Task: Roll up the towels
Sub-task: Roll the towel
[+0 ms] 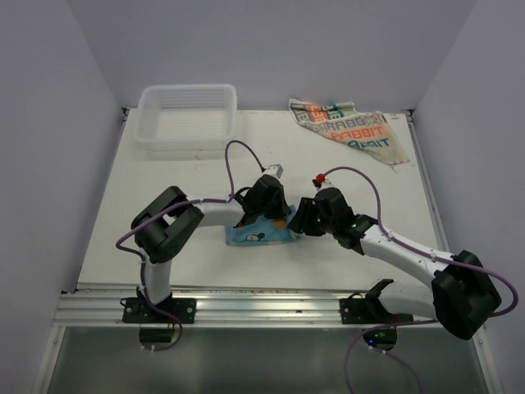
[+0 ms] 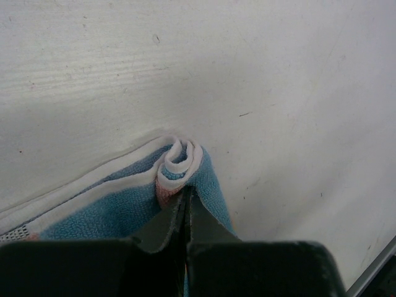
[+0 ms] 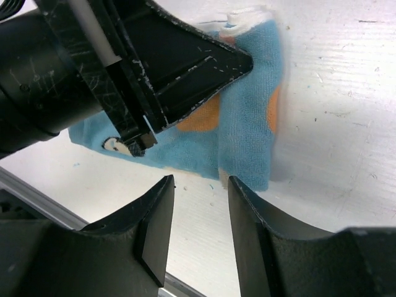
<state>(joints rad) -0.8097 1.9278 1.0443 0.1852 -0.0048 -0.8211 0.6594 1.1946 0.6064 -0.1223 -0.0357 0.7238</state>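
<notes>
The light blue towel (image 1: 256, 235) lies partly rolled at mid-table. My left gripper (image 1: 276, 215) is shut on its rolled end. In the left wrist view the closed fingertips (image 2: 185, 193) meet at a small white-edged curl of the blue towel (image 2: 105, 219). My right gripper (image 1: 300, 220) is open and empty just right of the towel. In the right wrist view its gripper (image 3: 201, 184) hovers over bare table beside the blue towel's (image 3: 253, 117) edge, with the left gripper (image 3: 185, 68) lying across the cloth. The cream "RABBIT" towel (image 1: 351, 131) lies flat and crumpled at the back right.
A white slatted plastic basket (image 1: 187, 116) stands at the back left. An aluminium rail (image 1: 246, 305) runs along the near table edge. Grey walls close in the table on the left, right and back.
</notes>
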